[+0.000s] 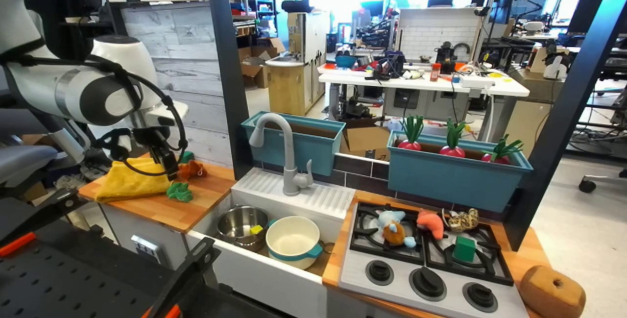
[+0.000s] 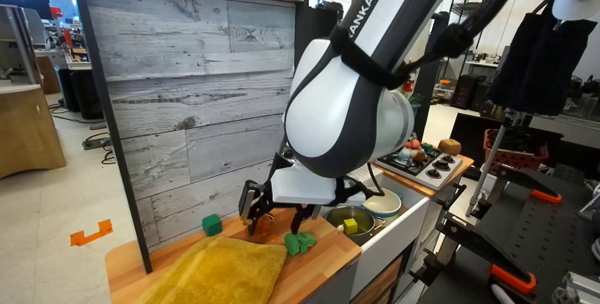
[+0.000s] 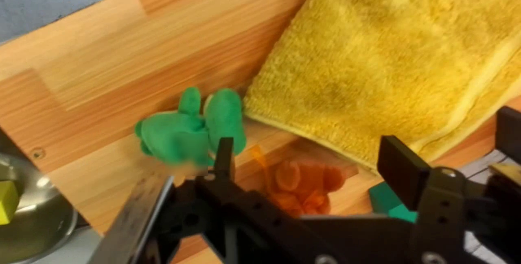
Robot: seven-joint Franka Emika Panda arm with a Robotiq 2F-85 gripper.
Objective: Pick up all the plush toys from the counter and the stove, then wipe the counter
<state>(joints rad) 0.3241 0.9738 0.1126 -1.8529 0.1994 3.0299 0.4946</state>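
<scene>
A green plush toy [image 1: 180, 192] and an orange-red plush toy [image 1: 192, 170] lie on the wooden counter [image 1: 196, 206]. In the wrist view the green toy [image 3: 175, 134] lies beside the left finger. The orange toy [image 3: 305, 182] is blurred and sits between the spread fingers, partly hidden by the gripper body. My gripper [image 3: 307, 146] is open and low over the counter, as an exterior view [image 2: 275, 229] also shows. On the stove [image 1: 401, 270] lie a light-blue and white toy [image 1: 390, 217], an orange-brown toy [image 1: 394, 233], a red toy [image 1: 431, 223] and a spotted toy [image 1: 463, 220].
A yellow cloth [image 2: 225, 271] covers much of the counter. A green block [image 2: 212, 225] stands at the counter's wall side. The sink holds a steel pot [image 1: 243, 227] and a white pot [image 1: 293, 237]. A tall faucet [image 1: 289, 156] rises behind. Another green block [image 1: 464, 249] sits on the stove.
</scene>
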